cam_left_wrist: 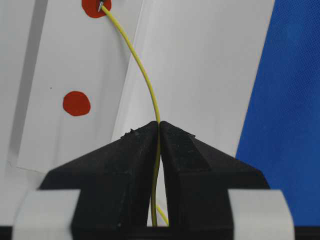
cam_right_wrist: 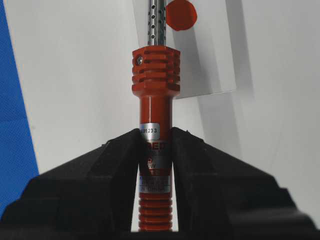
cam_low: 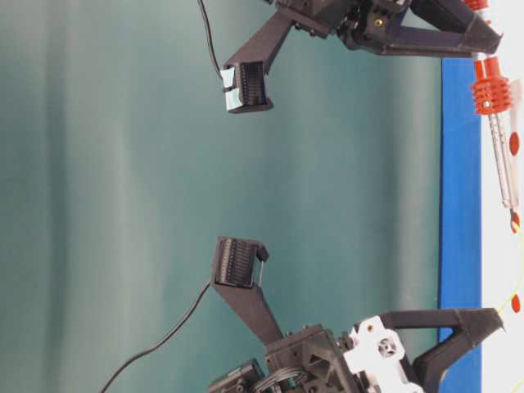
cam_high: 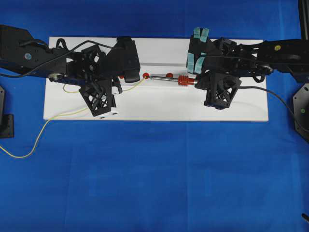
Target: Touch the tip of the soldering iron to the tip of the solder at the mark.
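Note:
The soldering iron (cam_high: 166, 78) lies level over the white board, silver shaft pointing left. My right gripper (cam_right_wrist: 155, 132) is shut on its orange-red handle (cam_right_wrist: 155, 107), below the ribbed collar. The thin yellow solder (cam_left_wrist: 145, 75) runs up from my left gripper (cam_left_wrist: 159, 125), which is shut on it. Its end reaches a red mark (cam_left_wrist: 96, 7). There the iron's dark tip (cam_left_wrist: 101, 6) meets the solder's tip on the mark. In the overhead view the mark (cam_high: 146, 75) sits between the left gripper (cam_high: 117, 87) and the right gripper (cam_high: 197, 83).
The white board (cam_high: 154, 108) lies on a blue cloth (cam_high: 154, 179). Two more red dots (cam_high: 169, 75) (cam_high: 121, 76) sit on the board's strip. Slack solder trails off the board to the left (cam_high: 38, 140). The iron's black cord (cam_high: 270, 92) runs right.

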